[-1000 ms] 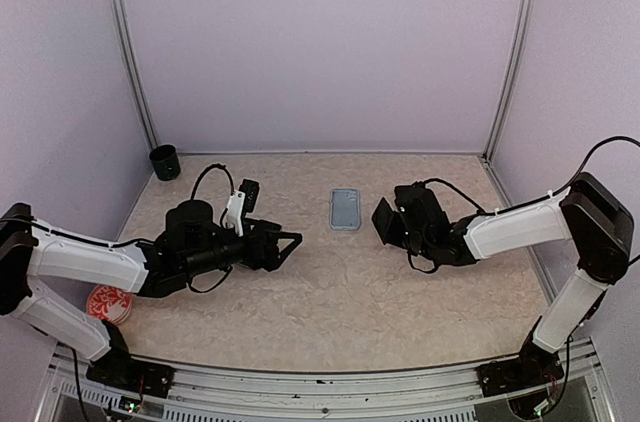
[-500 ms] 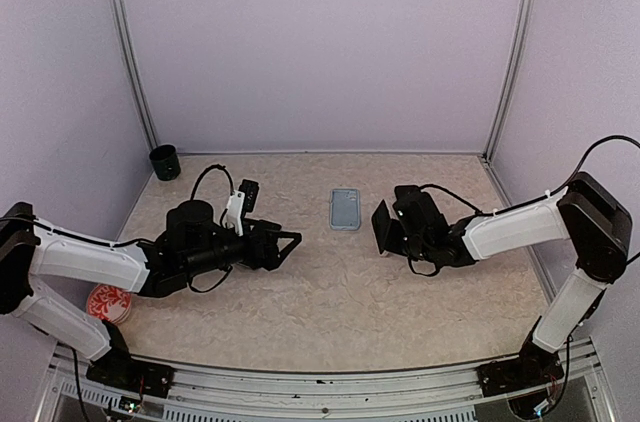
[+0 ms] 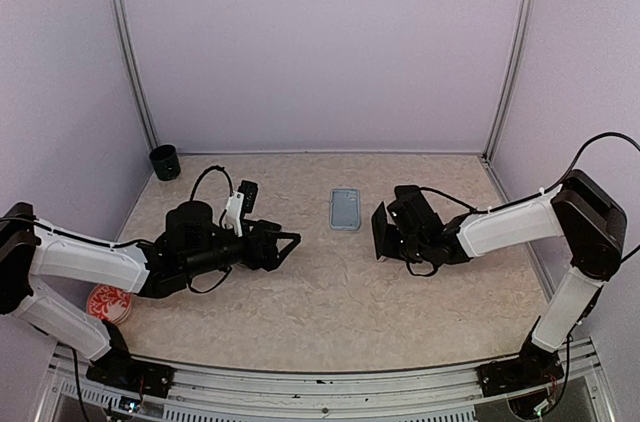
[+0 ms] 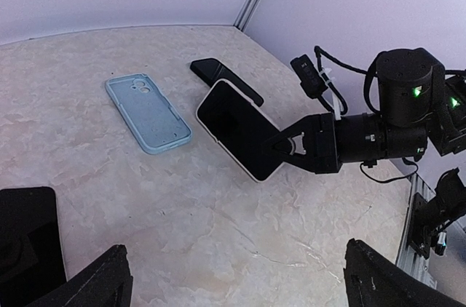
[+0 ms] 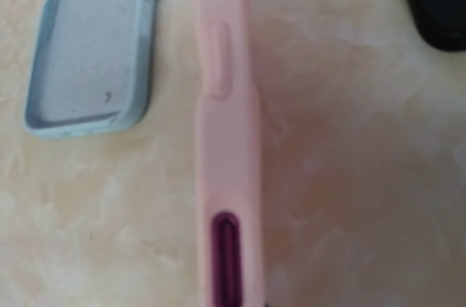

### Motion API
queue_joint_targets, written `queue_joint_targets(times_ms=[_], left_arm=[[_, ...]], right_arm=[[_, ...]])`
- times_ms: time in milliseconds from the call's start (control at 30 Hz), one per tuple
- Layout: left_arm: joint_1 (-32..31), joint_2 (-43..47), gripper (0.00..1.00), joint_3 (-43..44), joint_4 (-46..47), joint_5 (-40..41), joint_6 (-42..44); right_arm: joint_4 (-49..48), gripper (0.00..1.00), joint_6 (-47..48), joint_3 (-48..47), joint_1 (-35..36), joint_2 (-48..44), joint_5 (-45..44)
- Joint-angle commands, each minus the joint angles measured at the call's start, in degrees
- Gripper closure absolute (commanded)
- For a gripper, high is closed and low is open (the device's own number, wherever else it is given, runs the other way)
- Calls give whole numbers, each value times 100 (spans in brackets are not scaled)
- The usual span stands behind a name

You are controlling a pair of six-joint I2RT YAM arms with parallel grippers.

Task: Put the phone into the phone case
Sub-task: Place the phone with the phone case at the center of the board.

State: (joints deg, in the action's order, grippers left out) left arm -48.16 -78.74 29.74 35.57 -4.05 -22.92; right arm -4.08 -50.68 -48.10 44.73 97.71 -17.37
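As viewed from above and read off from the left: red patterned dish (image 3: 108, 304) at the near left corner of the surface (image 3: 330, 312), partly hidden by the left arm (image 3: 90, 262). Dark cup (image 3: 165, 162) far back in the left corner, upright, well apart from everything else. Left gripper (image 3: 290, 248) reaching toward mid-surface, spread wide, gripping nothing, short of the phone case (image 3: 345, 209). Fingers (image 4: 95, 285) at both lower corners of the left wrist view, bare surface between them. Light blue phone case lying flat near the middle, toward the back, open side up, camera cutout at one end, hollow fully showing. Just right of the case, not touching it: phone (image 3: 380, 229), pinched by one end in the right gripper (image 3: 392, 233), jaws narrow around it. Dark screen turned toward the left arm, pale rim round the edge. Held up on a slant, free end pointing toward the back wall; contact with the surface impossible to judge. From the right wrist view, seen edge-on: pinkish side with a long button and a dark slot, case off to the left of it. Behind the phone, dark flat slab (image 4: 224, 80) lying on the surface, near the right gripper in the left wrist view; kind unclear. Right arm (image 3: 510, 227) stretched in low from the right side, elbow up by the wall.
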Motion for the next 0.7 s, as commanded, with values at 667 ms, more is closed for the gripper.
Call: queue_joint_targets(times_ms=[667], left_arm=[[66,139,1,-289,173,-25,-90]], right_arm=[[-925,100,478,-1254,-829,1400,1006]])
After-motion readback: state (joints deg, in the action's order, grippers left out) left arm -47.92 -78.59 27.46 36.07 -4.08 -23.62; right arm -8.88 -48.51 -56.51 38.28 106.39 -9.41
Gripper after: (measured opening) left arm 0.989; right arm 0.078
